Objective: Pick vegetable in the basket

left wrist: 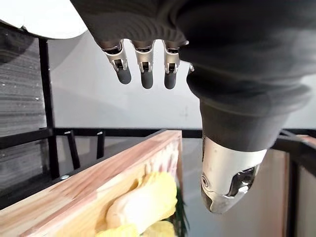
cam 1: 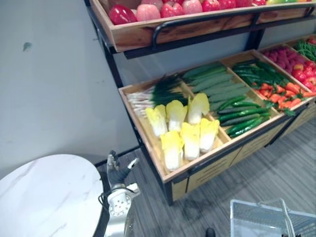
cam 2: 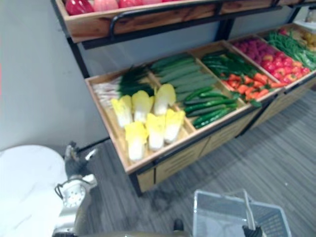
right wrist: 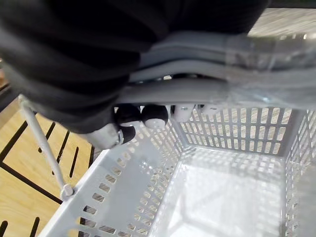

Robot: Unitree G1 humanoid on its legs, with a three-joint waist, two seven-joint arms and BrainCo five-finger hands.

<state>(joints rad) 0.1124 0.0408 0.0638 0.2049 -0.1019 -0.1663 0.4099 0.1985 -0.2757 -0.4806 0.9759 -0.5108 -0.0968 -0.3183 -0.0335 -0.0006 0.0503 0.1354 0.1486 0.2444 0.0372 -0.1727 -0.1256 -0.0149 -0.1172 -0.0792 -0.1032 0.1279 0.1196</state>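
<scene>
The vegetables lie in a slanted wooden stand: yellow-white cabbages [cam 1: 182, 131] at the front left, leeks [cam 1: 153, 94] behind them, dark cucumbers [cam 1: 242, 116] and carrots [cam 1: 281, 94] further right. My left hand [cam 1: 118, 170] hangs open and empty, low in front of the stand's left corner; in the left wrist view its fingers [left wrist: 143, 61] are straight, with a cabbage [left wrist: 148, 202] showing past them. The grey plastic basket [cam 2: 222, 212] hangs at the lower right, empty inside. My right hand [right wrist: 143, 116] is curled round the basket's handle [right wrist: 222, 89].
A round white marble table [cam 1: 44, 197] stands close by my left arm. An upper shelf [cam 1: 143, 32] with red apples [cam 1: 168, 9] overhangs the back of the stand. Red and green produce [cam 1: 301, 69] fills the crates at the far right. Grey floor lies before the stand.
</scene>
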